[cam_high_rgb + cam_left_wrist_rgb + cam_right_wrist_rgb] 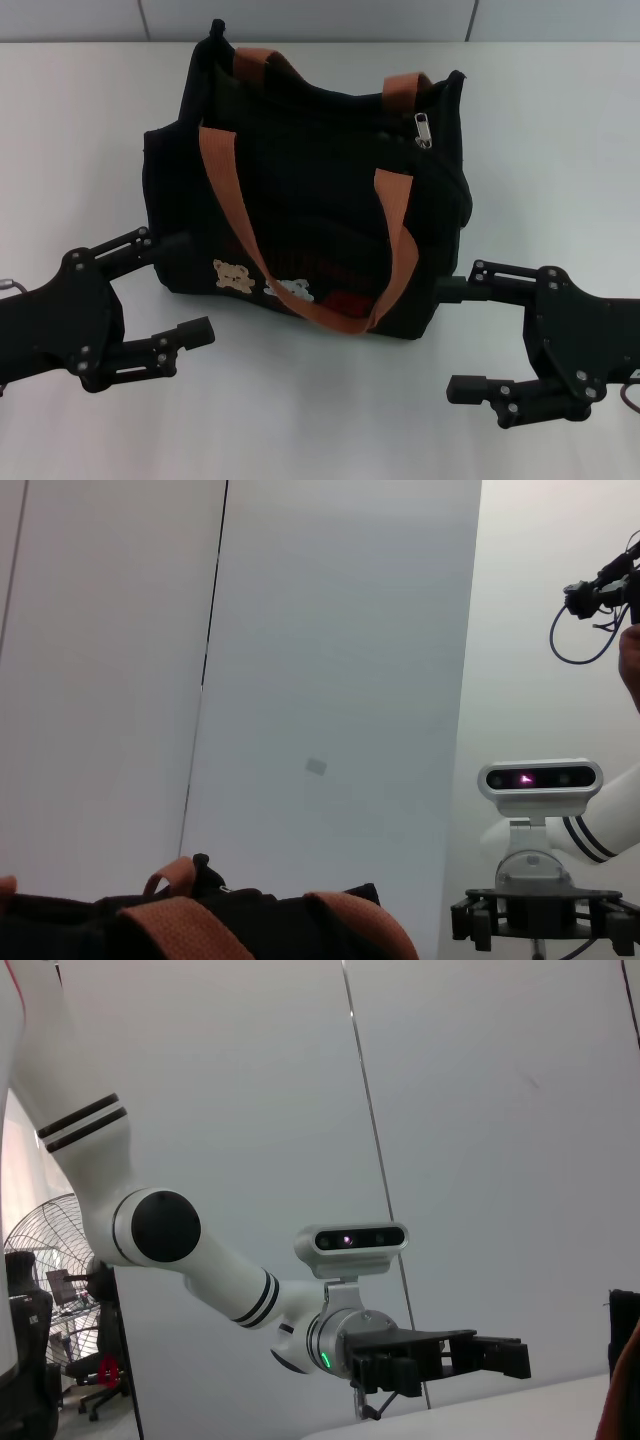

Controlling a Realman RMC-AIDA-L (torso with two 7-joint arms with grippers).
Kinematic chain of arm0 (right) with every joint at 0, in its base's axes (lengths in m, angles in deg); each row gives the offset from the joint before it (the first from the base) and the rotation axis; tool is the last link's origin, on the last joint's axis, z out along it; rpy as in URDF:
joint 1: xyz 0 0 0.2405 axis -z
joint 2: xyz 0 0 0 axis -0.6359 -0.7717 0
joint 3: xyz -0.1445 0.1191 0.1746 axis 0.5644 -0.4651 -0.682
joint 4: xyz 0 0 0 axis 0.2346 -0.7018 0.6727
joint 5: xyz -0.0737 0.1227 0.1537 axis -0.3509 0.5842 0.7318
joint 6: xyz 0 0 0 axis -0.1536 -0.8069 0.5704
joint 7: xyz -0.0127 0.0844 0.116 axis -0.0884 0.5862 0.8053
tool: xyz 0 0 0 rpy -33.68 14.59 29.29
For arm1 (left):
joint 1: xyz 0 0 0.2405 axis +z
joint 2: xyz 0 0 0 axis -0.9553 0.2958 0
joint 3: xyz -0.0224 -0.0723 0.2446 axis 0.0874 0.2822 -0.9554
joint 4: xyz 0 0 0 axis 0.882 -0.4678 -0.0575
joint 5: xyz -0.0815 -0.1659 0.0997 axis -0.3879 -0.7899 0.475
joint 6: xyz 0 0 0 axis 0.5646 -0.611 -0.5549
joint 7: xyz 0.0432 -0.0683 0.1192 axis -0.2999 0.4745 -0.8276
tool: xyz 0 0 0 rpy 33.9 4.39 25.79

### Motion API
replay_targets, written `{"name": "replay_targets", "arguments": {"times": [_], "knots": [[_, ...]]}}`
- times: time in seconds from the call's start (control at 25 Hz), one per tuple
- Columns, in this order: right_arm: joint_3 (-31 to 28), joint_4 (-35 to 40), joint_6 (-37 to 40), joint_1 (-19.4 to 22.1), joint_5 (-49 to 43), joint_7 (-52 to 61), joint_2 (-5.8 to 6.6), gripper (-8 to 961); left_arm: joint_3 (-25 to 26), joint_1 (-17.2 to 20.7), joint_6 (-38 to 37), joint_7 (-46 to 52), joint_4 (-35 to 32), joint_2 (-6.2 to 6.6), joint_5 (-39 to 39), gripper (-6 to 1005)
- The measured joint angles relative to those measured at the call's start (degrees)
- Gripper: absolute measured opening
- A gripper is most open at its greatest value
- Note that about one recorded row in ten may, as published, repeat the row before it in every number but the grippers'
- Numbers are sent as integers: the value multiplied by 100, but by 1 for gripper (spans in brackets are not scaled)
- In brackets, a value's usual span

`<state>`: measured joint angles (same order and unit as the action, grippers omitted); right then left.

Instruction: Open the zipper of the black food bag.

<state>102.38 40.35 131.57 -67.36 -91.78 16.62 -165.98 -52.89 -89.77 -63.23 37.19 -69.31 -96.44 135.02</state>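
The black food bag (pixel 310 190) stands upright in the middle of the white table, its bear pictures (pixel 232 275) facing me. The zipper (pixel 424 130) shows as a silver pull tab hanging near the bag's top right end. My left gripper (pixel 195 287) is open at the bag's lower left corner, its upper finger close against the bag's side. At the lower right corner my right gripper (pixel 448 340) is open, its upper finger near the bag. The left wrist view catches the bag's top (pixel 250 930). In the right wrist view a sliver of the bag (pixel 625 1360) shows.
The orange-brown front handle (pixel 300 290) droops over the bag's front; the rear handle (pixel 400 90) arches at the top. The white table (pixel 90 130) spreads on all sides, a grey wall behind. Each wrist view looks across at the other arm.
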Motion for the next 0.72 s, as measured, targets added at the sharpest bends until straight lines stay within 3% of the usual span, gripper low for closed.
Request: {"name": "replay_targets", "arguments": {"times": [0.72], "knots": [[-57, -57, 2, 11, 16, -114, -12, 835, 1, -96, 148, 6, 43, -73, 0, 847]]}}
